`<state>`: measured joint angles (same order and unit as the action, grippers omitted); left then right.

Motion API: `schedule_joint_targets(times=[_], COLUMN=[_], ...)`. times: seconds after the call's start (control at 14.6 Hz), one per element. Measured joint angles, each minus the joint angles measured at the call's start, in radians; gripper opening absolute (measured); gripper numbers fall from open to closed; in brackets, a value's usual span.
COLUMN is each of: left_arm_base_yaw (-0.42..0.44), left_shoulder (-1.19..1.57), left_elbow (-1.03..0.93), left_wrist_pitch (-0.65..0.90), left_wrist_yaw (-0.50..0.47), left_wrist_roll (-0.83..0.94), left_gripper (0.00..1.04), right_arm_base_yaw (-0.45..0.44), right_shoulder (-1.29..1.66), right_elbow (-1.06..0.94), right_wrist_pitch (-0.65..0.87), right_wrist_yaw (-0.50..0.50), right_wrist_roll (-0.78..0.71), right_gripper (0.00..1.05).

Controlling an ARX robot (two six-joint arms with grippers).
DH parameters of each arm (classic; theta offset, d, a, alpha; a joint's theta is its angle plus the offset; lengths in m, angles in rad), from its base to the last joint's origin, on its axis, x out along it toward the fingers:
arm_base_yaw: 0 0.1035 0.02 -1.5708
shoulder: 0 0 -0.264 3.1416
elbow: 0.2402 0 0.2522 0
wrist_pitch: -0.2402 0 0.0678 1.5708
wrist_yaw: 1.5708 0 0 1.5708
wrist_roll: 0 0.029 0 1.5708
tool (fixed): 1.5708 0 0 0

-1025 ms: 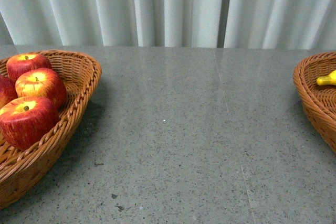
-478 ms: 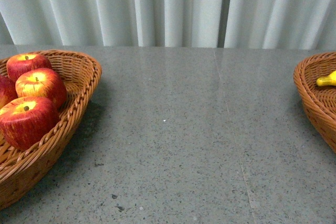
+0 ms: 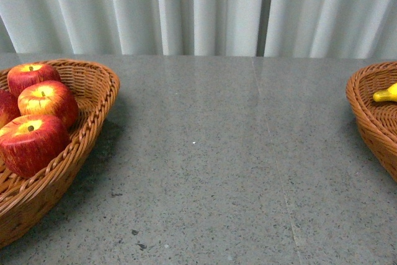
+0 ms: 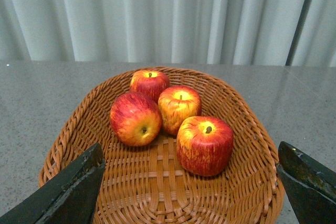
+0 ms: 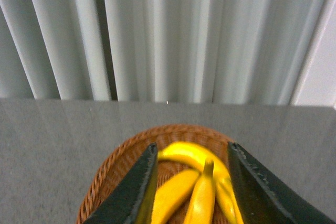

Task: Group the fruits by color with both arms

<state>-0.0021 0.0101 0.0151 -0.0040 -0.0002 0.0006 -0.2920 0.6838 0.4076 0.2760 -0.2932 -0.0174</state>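
In the front view, several red-and-yellow apples (image 3: pixel 48 100) lie in the left wicker basket (image 3: pixel 93 122). A yellow banana tip (image 3: pixel 386 94) shows in the right wicker basket (image 3: pixel 366 116). Neither gripper shows in that view. In the left wrist view, my left gripper (image 4: pixel 190 153) is open and empty above the basket (image 4: pixel 152 187), which holds several apples (image 4: pixel 205 144). In the right wrist view, my right gripper (image 5: pixel 191 147) is open and empty above the other basket (image 5: pixel 113 171), with yellow bananas (image 5: pixel 202 198) seen between its fingers (image 5: pixel 139 187).
The grey speckled table (image 3: pixel 211 166) stretches between the two baskets. A pale pleated curtain (image 3: pixel 205 10) hangs along the table's far edge.
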Motion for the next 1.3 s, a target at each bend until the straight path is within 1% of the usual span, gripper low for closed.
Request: schedule_joint_targets(times=[0.14,0.2,0.27,0.48,0.55,0.61,0.68,0.82,0.89,0.96,1.09,1.16,1.3], left_arm_base_yaw=[0.000,0.000,0.000,0.000,0.000,0.000,0.000,0.000,0.000,0.000,0.000,0.000,0.000], left_shoulder=[0.000,0.000,0.000,0.000,0.000,0.000,0.000,0.000,0.000,0.000,0.000,0.000,0.000], left_elbow=[0.000,0.000,0.000,0.000,0.000,0.000,0.000,0.000,0.000,0.000,0.000,0.000,0.000], left_wrist_pitch=[0.000,0.000,0.000,0.000,0.000,0.000,0.000,0.000,0.000,0.000,0.000,0.000,0.000], left_wrist_yaw=[0.000,0.000,0.000,0.000,0.000,-0.001,0.000,0.000,-0.001,0.000,0.000,0.000,0.000], left_wrist_roll=[0.000,0.000,0.000,0.000,0.000,0.000,0.000,0.000,0.000,0.000,0.000,0.000,0.000], left_gripper=[0.98,0.98,0.98,0.98,0.98,0.98,0.98,0.98,0.98,0.98,0.98,0.98,0.98], right_arm_base_yaw=[0.000,0.028,0.070,0.150,0.205,0.285,0.297,0.292,0.292,0.292,0.292,0.292,0.292], right_shoulder=[-0.151,-0.219,-0.261,-0.337,-0.379,-0.402,-0.422,-0.461,-0.628,-0.679,-0.680,-0.679,-0.679], right_elbow=[-0.156,-0.206,-0.233,-0.298,-0.314,-0.330,-0.342,-0.357,-0.395,-0.395,-0.395,-0.395,-0.395], right_wrist_pitch=[-0.022,-0.021,-0.021,-0.047,-0.065,-0.075,-0.085,-0.107,-0.273,-0.279,-0.280,-0.281,-0.280], right_wrist_yaw=[0.005,0.030,0.065,0.148,0.223,0.277,0.290,0.293,0.292,0.293,0.293,0.293,0.293], right_wrist_roll=[0.003,0.003,0.004,0.004,0.004,0.006,0.007,0.007,0.008,0.010,0.010,0.010,0.010], right_gripper=[0.17,0.06,0.02,0.02,0.02,0.02,0.02,0.02,0.02,0.02,0.02,0.09,0.16])
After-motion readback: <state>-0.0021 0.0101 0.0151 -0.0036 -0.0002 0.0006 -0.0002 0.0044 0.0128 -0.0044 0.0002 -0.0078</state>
